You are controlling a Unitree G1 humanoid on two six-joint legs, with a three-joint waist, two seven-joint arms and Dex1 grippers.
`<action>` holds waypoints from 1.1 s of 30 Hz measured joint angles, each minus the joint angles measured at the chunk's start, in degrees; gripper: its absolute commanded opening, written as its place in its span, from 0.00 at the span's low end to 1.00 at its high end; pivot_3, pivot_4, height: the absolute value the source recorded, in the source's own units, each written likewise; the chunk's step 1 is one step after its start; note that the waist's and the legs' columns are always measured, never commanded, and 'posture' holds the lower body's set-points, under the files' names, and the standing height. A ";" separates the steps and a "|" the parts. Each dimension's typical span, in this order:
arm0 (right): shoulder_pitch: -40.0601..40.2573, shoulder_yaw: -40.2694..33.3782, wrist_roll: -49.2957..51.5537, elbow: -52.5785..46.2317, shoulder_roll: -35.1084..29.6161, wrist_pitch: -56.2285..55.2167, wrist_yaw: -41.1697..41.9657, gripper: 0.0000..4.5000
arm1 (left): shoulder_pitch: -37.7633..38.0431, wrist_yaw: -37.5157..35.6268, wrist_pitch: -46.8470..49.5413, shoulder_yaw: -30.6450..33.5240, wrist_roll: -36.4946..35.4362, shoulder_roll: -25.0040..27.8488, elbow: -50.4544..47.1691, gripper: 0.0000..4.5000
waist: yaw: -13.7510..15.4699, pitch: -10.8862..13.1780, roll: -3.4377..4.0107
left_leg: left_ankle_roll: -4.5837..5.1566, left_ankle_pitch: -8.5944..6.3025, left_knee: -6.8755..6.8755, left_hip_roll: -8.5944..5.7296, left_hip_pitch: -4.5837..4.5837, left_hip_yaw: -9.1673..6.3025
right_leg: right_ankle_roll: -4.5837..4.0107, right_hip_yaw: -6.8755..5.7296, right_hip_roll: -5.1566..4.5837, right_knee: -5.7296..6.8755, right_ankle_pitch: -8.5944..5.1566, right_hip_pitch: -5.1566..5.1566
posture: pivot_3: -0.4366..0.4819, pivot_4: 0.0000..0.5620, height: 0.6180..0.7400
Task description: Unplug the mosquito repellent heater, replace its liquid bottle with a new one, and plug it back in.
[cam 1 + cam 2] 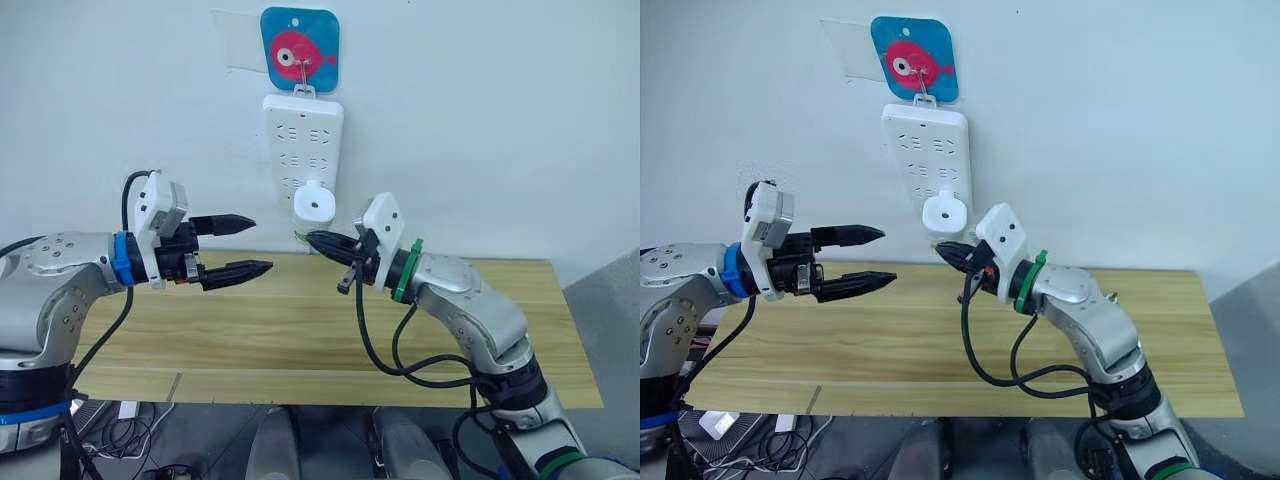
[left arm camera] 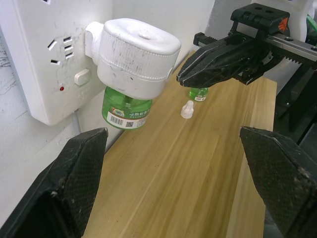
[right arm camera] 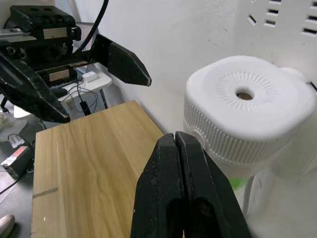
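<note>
While the heater (image 1: 313, 202) sits plugged into the wall strip (image 1: 302, 140) above the wood table (image 1: 300, 340), left gripper (image 1: 240, 247) gapes, right gripper (image 1: 313, 240) pinched empty; left wrist reveals green bottle (image 2: 126, 110), loose cap (image 2: 186, 109)

The heater (image 1: 314, 203) sits plugged into the strip (image 1: 302, 140), open air in front. The right gripper (image 1: 312, 240) crowds its underside. The table (image 1: 300, 340) holds a small cap and a green bottle below.

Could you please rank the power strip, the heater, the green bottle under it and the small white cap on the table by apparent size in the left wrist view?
1. Power strip, though partly cut off.
2. Heater.
3. Green bottle.
4. White cap, which is also farther from the camera.
</note>
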 measured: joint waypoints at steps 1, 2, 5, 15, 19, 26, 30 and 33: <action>-0.02 0.00 -0.44 0.14 0.03 -0.01 -0.09 0.01 | -0.01 0.07 0.00 0.00 0.00 0.00 0.00 1.00 | 0.01 0.00 0.00 | 0.00 0.00 0.00 0.00 0.00 0.00 | 0.00 0.00 0.00 0.00 0.00 0.00 | 0.46 0.39 1.00; -0.07 -0.01 -0.85 0.40 0.08 -0.04 -0.21 0.01 | -0.01 0.15 0.00 0.00 0.00 0.00 0.02 1.00 | 0.03 0.00 0.00 | 0.00 0.00 0.00 0.00 0.00 0.00 | 0.00 0.00 0.00 0.00 0.00 0.00 | 0.46 0.39 1.00; -0.32 -0.01 -1.44 1.13 0.36 -0.06 -0.56 0.01 | -0.06 0.43 0.00 0.00 0.00 0.00 0.03 1.00 | 0.03 0.00 0.00 | 0.00 0.00 0.01 0.00 0.01 0.00 | 0.00 0.00 0.00 0.04 0.00 0.00 | 0.46 0.38 1.00; -0.31 0.15 -3.45 1.89 1.75 -0.19 -2.21 0.01 | -0.57 0.83 -0.05 -0.19 0.00 -0.13 0.11 1.00 | 0.05 0.00 0.00 | 0.02 0.00 0.16 -0.02 0.23 0.02 | -0.01 0.06 0.02 0.62 -0.01 0.00 | 0.46 0.38 1.00; -0.29 -0.38 -3.01 1.91 3.09 0.75 -3.48 0.01 | -1.01 1.15 0.06 -0.23 -0.37 -0.78 0.12 1.00 | 0.02 0.00 -0.01 | 0.02 0.01 0.16 -0.02 0.37 0.02 | -0.03 0.08 0.05 0.81 -0.02 0.02 | 0.45 0.38 1.00; -0.29 -1.24 -2.91 1.92 4.35 2.50 -4.98 0.01 | -1.06 1.66 0.18 -0.27 -0.52 -1.13 0.14 1.00 | -0.21 -0.01 -0.01 | -0.01 0.03 0.20 -0.01 0.42 0.01 | -0.04 0.08 0.06 0.93 -0.02 0.04 | 0.44 0.36 1.00; -0.29 -1.58 -2.84 1.84 4.76 3.22 -5.27 0.01 | -1.60 1.62 0.12 -0.69 -0.51 -1.17 0.71 1.00 | -0.20 -0.01 -0.02 | 0.00 0.03 0.27 -0.01 0.43 -0.01 | -0.04 0.07 0.06 0.97 -0.01 0.06 | 0.44 0.36 1.00; -0.27 -1.80 -2.03 1.34 4.38 4.09 -4.95 0.01 | -1.62 1.60 0.12 -0.74 -0.49 -1.17 0.91 1.00 | -0.19 -0.02 -0.03 | 0.00 0.03 0.27 -0.01 0.43 -0.01 | -0.05 0.06 0.06 0.97 -0.01 0.07 | 0.44 0.36 1.00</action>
